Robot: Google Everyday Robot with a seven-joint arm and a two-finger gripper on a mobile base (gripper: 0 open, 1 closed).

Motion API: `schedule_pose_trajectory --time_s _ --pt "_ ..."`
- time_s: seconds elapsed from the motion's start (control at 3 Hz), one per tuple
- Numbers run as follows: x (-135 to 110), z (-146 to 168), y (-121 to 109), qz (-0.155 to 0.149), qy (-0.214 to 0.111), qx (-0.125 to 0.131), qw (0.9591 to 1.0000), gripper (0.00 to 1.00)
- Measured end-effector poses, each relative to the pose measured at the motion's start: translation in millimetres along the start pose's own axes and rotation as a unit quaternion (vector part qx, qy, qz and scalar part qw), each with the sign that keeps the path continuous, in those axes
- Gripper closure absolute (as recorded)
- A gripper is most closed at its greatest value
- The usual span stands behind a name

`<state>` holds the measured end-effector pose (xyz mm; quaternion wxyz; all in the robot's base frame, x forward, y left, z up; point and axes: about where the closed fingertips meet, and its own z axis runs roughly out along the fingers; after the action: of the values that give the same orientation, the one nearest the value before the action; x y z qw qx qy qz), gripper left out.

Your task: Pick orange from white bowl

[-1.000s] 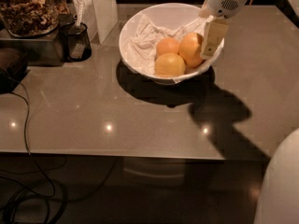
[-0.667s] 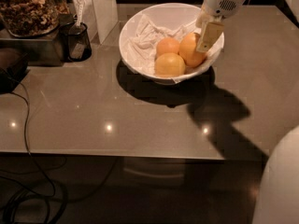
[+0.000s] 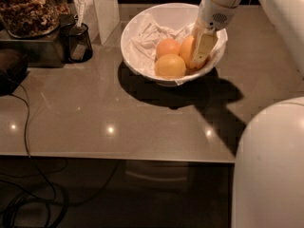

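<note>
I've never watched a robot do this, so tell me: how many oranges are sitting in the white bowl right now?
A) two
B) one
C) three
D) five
C: three show side by side in the white bowl, and the gripper is down in the bowl at the largest orange, on the right.

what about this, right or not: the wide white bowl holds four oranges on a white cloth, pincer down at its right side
Not quite: the camera view shows three oranges, not four, in the wide white bowl: the large deep orange one, a paler pinkish one and a yellow-orange one. The white cloth and the pincer down at the bowl's right side are right.
</note>
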<state>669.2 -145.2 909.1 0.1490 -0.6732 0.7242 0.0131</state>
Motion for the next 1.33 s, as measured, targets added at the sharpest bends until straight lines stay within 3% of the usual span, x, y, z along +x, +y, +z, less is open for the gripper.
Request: schedule_pose_trajectory --time_s 0.33,1.0,1.33 --pt "-1 21 -4 -0.001 -0.004 -0.022 0.9997 0.37" --pt "-2 41 -6 0.001 -0.006 -0.041 0.9991 0.38" --pt "-3 43 -6 0.000 -0.005 -0.043 0.9991 0.56"
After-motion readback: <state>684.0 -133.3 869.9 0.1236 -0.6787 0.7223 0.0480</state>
